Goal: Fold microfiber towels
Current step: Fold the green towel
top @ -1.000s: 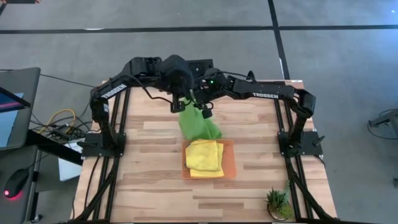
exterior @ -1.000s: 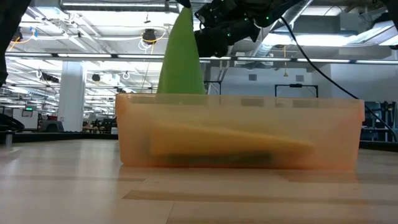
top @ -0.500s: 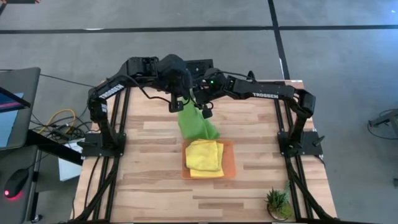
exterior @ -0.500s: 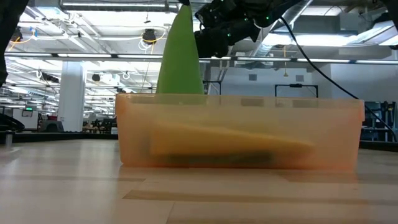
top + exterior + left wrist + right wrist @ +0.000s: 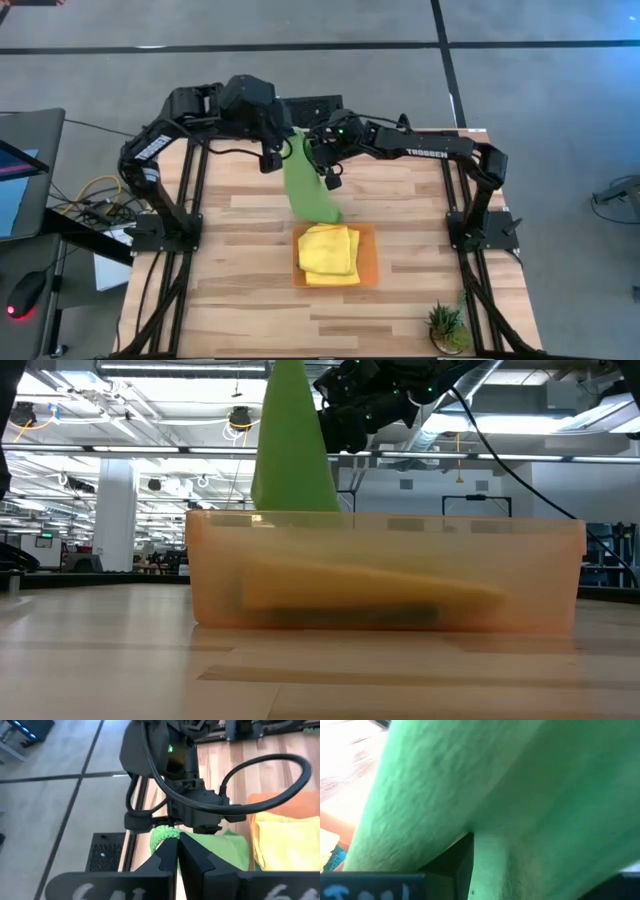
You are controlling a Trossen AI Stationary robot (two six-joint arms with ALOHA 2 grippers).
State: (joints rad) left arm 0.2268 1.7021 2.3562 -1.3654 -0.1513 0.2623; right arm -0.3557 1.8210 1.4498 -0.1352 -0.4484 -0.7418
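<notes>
We see two dark robot arms over a wooden table (image 5: pixel 240 290). The left gripper (image 5: pixel 287 150) is up in the air near the back of the table. Its two fingers (image 5: pixel 167 857) are pressed together on the top edge of the green towel (image 5: pixel 308 185). We can see a little bunch of green cloth squeezed right at their tips.

The green towel hangs down from that pinch like a long flag. Its bottom end comes down close to the back edge of the orange tray (image 5: pixel 368 270). From the low camera, the towel looks like a tall green cone standing behind the tray wall.

The right gripper (image 5: pixel 328 175) is just beside the towel, a bit lower than the left one. Its camera is filled with fuzzy green cloth, which lies against its dark fingers (image 5: pixel 452 865). Those fingers are not holding the towel, only touching it.

Inside the tray lies a yellow towel (image 5: pixel 330 250), folded and lying flat. A tiny bit of teal cloth (image 5: pixel 334 856) peeks out next to it in the right wrist camera.

A small green plant (image 5: pixel 447 325) sits at the front right corner of the table, well apart from the tray.
</notes>
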